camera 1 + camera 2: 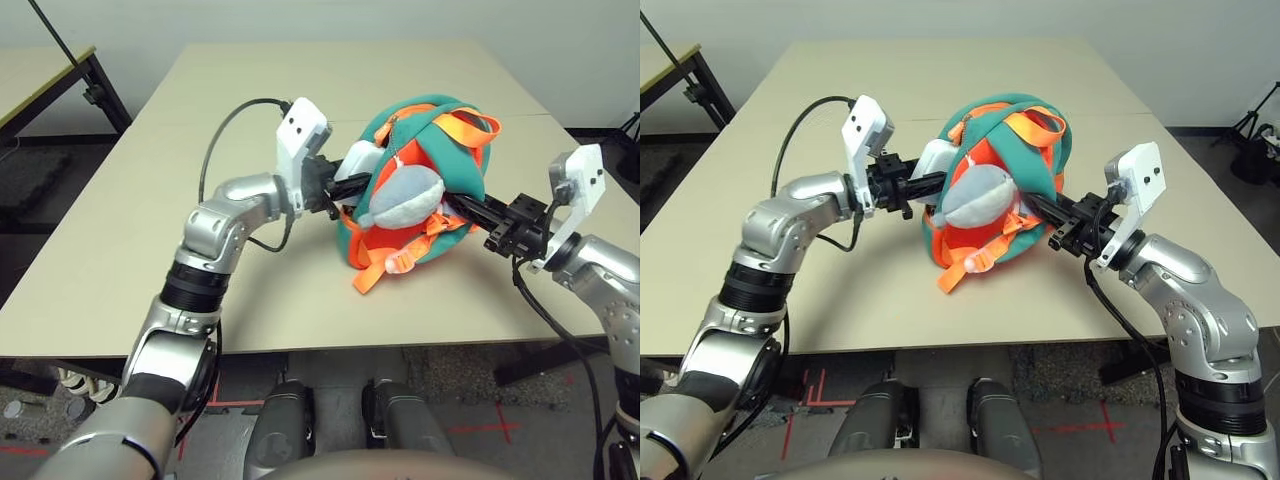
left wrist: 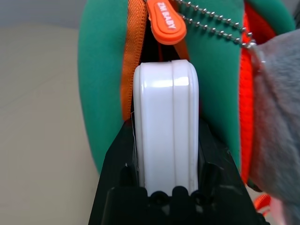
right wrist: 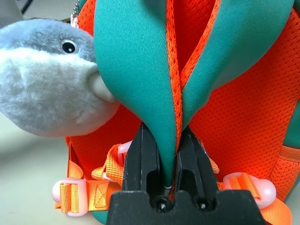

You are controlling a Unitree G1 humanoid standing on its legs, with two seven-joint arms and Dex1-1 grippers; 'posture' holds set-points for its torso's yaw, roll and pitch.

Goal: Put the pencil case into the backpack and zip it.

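Glossy, smooth white hard plastic on the pencil case clamped in the left gripper. Soft matt teal cloth with orange mesh weave on the backpack pinched in the right gripper. Fuzzy grey-white plush on the shark beside it. Shiny metal bead chain; matt black fingers.
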